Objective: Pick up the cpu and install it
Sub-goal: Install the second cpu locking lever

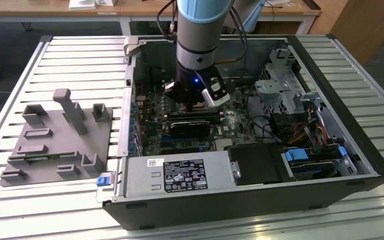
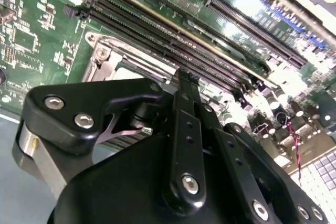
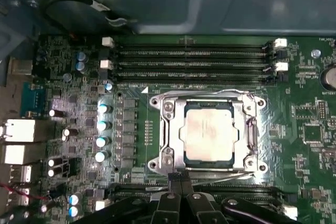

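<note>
Looking down through the first wrist view, I see one cpu lying flat inside the metal socket frame on the motherboard, its silvery top face up and square to the frame. The gripper sits just beside the socket, its two fingers pressed together with nothing between them, their tips just beside the frame's nearest edge and apart from the chip. On the far side of the socket from the tool I count four long memory slots running parallel; more dark slots lie just under the fingertips. In the second wrist view the gripper again shows its jaws closed and empty, with the socket frame directly beyond the tips and the memory slots past that. In the exterior view the single arm reaches straight down into the open computer case, the gripper low over the board. One grey fixture with upright posts stands outside the case, well apart from the tool.
</note>
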### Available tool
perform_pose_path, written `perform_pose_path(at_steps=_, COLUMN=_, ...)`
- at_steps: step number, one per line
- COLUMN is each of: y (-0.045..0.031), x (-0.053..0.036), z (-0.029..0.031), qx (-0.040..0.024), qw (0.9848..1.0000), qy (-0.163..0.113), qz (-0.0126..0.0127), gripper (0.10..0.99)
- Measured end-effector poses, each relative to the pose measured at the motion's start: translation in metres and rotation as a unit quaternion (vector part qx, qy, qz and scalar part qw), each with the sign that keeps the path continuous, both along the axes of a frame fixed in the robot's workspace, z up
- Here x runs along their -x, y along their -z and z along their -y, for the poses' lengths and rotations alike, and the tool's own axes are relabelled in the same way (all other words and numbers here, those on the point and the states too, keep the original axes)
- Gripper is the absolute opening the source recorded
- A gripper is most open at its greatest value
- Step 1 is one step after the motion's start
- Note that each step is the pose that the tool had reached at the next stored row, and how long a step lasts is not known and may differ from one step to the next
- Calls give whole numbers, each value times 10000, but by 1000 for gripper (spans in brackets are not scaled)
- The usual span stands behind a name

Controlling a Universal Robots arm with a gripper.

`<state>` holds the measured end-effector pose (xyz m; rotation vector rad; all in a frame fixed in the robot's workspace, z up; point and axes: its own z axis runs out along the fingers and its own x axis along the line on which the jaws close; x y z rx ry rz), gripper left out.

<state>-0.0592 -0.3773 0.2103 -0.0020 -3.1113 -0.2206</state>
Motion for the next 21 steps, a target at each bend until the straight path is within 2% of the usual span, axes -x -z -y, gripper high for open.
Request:
perform_pose_path(at_steps=6, y=13, x=6, z=82, qx=-119, qw=9999, qy=0, qz=0, gripper=106)
perform_pose_path(at_steps=17, y=39, x=84, z=134, qx=-203, qw=9998, qy=-3, qz=1, gripper=106)
perform_pose_path(at_steps=21, y=66, x=123, z=144, qx=-258, qw=9997, qy=-17, qz=0, gripper=106)
